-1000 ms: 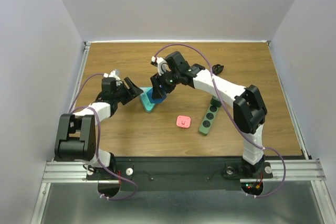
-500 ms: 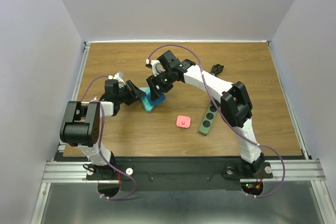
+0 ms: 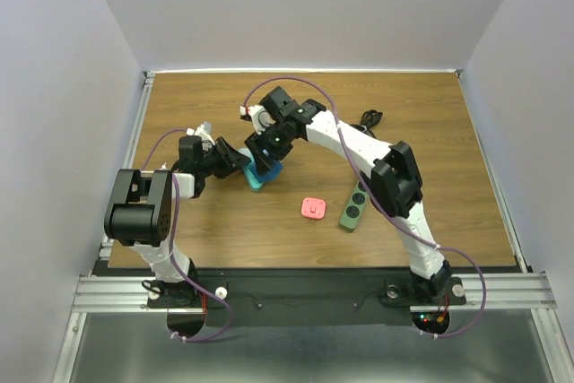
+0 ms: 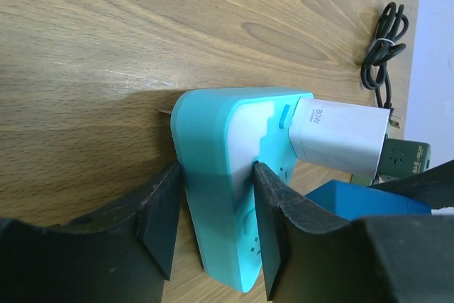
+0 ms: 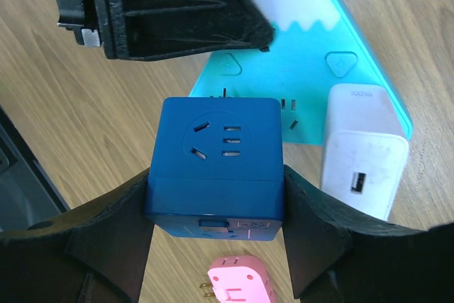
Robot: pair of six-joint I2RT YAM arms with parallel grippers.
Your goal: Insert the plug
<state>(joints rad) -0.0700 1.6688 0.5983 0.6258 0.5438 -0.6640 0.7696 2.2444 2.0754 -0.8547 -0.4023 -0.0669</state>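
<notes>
Top view: left of centre, the left gripper [image 3: 235, 159] clamps the turquoise plastic power strip [image 3: 254, 182], and the right gripper [image 3: 270, 166] grips the blue cube plug [image 3: 272, 170] over it.

Left wrist: a white charger [image 4: 340, 136] fills one socket.

Right wrist: the cube's prongs are hidden, so misaligned pins could jam or tip the strip.

The power strip [image 4: 213, 168] was turquoise with a white face; the charger [image 4: 340, 136] on it white; the cube [image 5: 216, 157] over it deep blue; the small adapter [image 3: 312, 208] near it pink; the table [image 3: 224, 230] brown, wood-grained.

White arm links [image 3: 350, 143], black joints [image 3: 134, 213], trailing purple cables [image 3: 289, 79].
</notes>
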